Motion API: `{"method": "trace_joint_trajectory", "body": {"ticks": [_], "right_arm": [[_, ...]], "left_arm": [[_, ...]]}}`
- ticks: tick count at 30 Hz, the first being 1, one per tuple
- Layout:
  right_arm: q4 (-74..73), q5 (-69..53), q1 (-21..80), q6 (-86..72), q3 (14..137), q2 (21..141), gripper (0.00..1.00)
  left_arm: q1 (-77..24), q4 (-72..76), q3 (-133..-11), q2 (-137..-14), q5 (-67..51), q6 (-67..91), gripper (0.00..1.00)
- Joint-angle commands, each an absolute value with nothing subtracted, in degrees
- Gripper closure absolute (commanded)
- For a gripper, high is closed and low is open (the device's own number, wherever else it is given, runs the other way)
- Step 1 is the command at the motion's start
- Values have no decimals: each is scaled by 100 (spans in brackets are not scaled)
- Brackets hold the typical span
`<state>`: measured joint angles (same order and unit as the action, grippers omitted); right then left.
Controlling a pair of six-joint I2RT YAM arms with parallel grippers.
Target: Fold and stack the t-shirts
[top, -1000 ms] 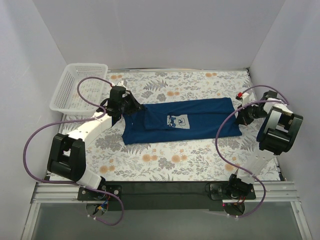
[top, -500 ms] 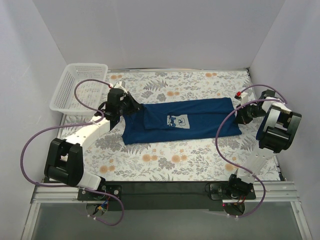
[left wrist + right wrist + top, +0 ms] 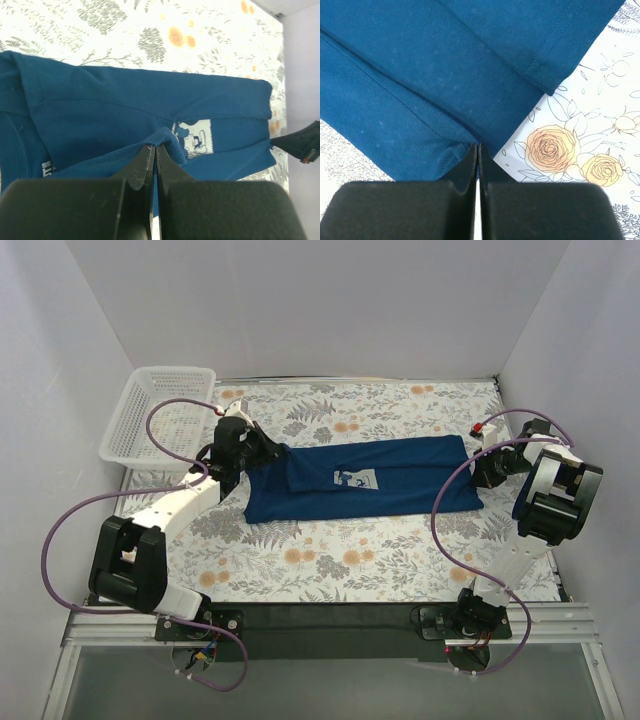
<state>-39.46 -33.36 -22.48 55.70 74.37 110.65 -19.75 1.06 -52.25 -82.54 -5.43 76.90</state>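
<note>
A dark blue t-shirt (image 3: 380, 475) with a white printed patch (image 3: 353, 478) lies stretched left to right on the floral cloth. My left gripper (image 3: 252, 453) is shut on a pinched fold of the t-shirt's left end (image 3: 167, 137), lifting it a little. My right gripper (image 3: 484, 468) is shut on the t-shirt's right hem (image 3: 480, 137), low at the cloth. The t-shirt also fills the left wrist view (image 3: 125, 110) and the right wrist view (image 3: 445, 75). No other t-shirt shows.
A white plastic basket (image 3: 160, 415) stands at the back left corner. The floral tablecloth (image 3: 330, 560) covers the table between white walls. Purple cables (image 3: 75, 510) loop off both arms.
My left gripper has lifted and drawn the t-shirt's left end slightly toward the back left. The front left flap has pulled in, tightening the t-shirt. The right gripper has barely moved.
</note>
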Motion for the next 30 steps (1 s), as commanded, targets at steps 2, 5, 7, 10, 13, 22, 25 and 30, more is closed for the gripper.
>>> {"method": "trace_joint_trajectory", "body": {"ticks": [2, 5, 7, 10, 13, 22, 25, 30], "right_arm": [[-3815, -3384, -2241, 5555, 7550, 11057, 99], [-3814, -3410, -2241, 5563, 7550, 11048, 99], [-3814, -3428, -2241, 5563, 7550, 11039, 99], [-3823, -3463, -2241, 5555, 7559, 11030, 99], [-3806, -3454, -2241, 5546, 7567, 11030, 99], [-3806, -3472, -2241, 5537, 7567, 10995, 99], [-3797, -3480, -2241, 5528, 7576, 10995, 99], [-3806, -3498, -2241, 5485, 7620, 10986, 99]], "left_arm": [[-1907, 53, -5405, -8393, -281, 7611, 100], [-1898, 26, -5423, -8473, -246, 7611, 100], [-1898, 26, -5440, -8525, -220, 7611, 100], [-1898, 26, -5449, -8587, -202, 7611, 100], [-1890, 26, -5476, -8657, -202, 7620, 100], [-1881, -123, -5607, -8815, -185, 7620, 100], [-1872, -123, -5634, -8859, -158, 7620, 100], [-1828, -149, -5643, -8938, -79, 7638, 100]]}}
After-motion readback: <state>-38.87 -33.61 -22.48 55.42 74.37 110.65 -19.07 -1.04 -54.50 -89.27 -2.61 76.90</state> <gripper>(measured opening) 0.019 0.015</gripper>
